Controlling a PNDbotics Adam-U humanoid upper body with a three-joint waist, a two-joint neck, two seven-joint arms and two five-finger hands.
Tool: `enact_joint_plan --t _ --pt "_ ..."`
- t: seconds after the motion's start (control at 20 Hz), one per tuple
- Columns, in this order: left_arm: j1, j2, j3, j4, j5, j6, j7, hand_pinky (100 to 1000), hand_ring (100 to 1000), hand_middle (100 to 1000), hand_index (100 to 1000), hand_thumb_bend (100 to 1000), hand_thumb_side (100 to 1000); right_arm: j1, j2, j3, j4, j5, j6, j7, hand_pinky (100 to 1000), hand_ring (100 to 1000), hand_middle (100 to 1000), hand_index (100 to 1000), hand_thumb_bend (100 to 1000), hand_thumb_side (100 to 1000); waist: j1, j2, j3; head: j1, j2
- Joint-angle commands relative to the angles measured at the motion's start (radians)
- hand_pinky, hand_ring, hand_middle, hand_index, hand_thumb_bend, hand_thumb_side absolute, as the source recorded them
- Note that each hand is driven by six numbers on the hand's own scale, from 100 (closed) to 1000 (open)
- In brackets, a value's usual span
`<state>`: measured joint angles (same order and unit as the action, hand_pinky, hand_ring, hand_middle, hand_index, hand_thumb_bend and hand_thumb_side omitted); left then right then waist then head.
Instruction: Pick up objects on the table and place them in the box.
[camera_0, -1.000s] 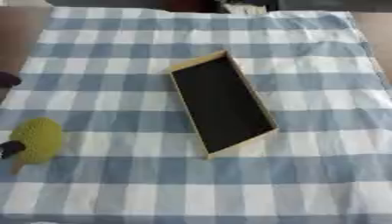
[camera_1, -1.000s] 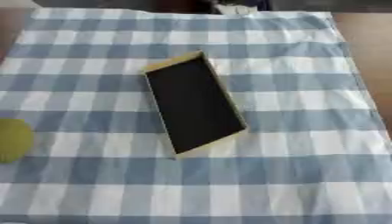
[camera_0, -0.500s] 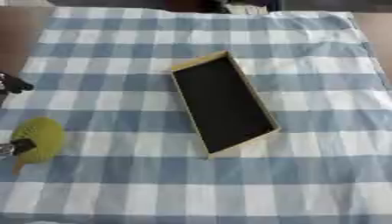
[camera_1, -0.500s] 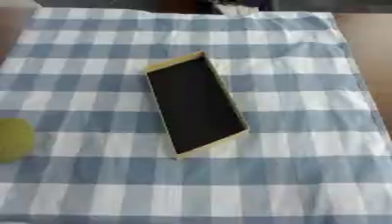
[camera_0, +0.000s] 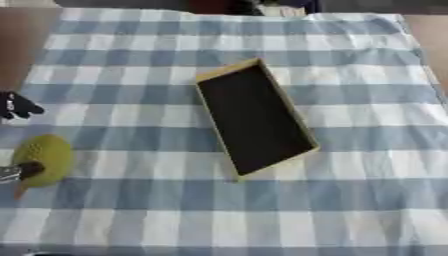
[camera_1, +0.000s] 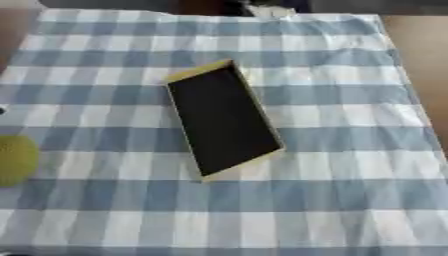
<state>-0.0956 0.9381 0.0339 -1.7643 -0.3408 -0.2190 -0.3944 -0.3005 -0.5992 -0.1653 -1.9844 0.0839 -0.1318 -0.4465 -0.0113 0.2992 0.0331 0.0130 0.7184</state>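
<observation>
A yellow-green, pear-like fruit (camera_0: 44, 159) lies on the checked cloth near the left edge, a brownish stub at its lower end. My left hand (camera_0: 16, 106) comes in from the left edge, mostly cut off. Its dark fingers (camera_0: 19, 107) are spread a little above the fruit and apart from it. Its thumb tip (camera_0: 24, 171) lies against the fruit's left side. The box (camera_0: 254, 120), a long shallow tray with a yellow rim and black inside, lies slanted at the middle of the table with nothing in it. My right hand shows in neither view.
The blue and white checked cloth (camera_1: 332, 200) covers nearly the whole table. Bare brown tabletop (camera_1: 424, 45) shows past its right edge. Dark shapes and a small white thing (camera_0: 282, 9) sit at the far edge.
My left hand's fingers have come down along the left edge towards the fruit. The fruit and the box have stayed put.
</observation>
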Motion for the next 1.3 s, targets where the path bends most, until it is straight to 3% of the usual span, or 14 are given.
enact_joint_plan --t 0.05,0.25,0.35,0.6,1.0,1.2,1.3 --pt "-0.01 0.019 0.006 0.008 0.0 -0.001 -0.015 748 768 766 861 576 551 -0.011 -0.019 -0.004 -0.016 -0.004 0.0 0.003 785 641 623 679 122 582 0.002 -0.014 0.0 0.003 -0.008" --pt "-0.011 0.019 0.006 0.012 0.0 -0.003 -0.016 748 768 766 861 576 551 -0.011 -0.019 -0.004 -0.016 -0.004 0.0 0.003 785 641 623 679 122 582 0.002 -0.014 0.0 0.003 -0.008" --pt "0.003 0.02 -0.012 0.03 -0.012 0.008 -0.028 752 775 773 880 586 504 -0.012 -0.017 -0.004 -0.016 -0.004 -0.001 0.003 785 641 622 678 119 583 0.001 -0.012 -0.003 0.006 -0.01" --pt "-0.02 0.006 -0.024 0.089 -0.083 0.022 -0.084 763 787 789 897 603 473 -0.01 -0.012 -0.003 -0.016 -0.006 0.001 0.006 786 642 622 678 117 585 0.001 -0.012 -0.005 0.008 -0.01" --pt "-0.049 -0.022 -0.03 0.108 -0.211 0.038 -0.068 768 791 791 909 614 468 -0.008 -0.008 -0.003 -0.016 -0.007 0.002 0.008 786 642 622 678 114 586 0.0 -0.01 -0.009 0.009 -0.011" --pt "-0.058 -0.036 -0.04 0.114 -0.251 0.035 -0.06 738 765 765 882 584 431 -0.008 -0.004 -0.002 -0.016 -0.008 0.003 0.009 787 643 622 678 112 587 -0.001 -0.009 -0.009 0.012 -0.011" --pt "-0.063 -0.039 -0.039 0.113 -0.253 0.039 -0.041 666 699 701 821 456 290 -0.007 -0.003 -0.002 -0.016 -0.008 0.004 0.009 787 643 621 678 110 588 -0.001 -0.009 -0.009 0.012 -0.011"
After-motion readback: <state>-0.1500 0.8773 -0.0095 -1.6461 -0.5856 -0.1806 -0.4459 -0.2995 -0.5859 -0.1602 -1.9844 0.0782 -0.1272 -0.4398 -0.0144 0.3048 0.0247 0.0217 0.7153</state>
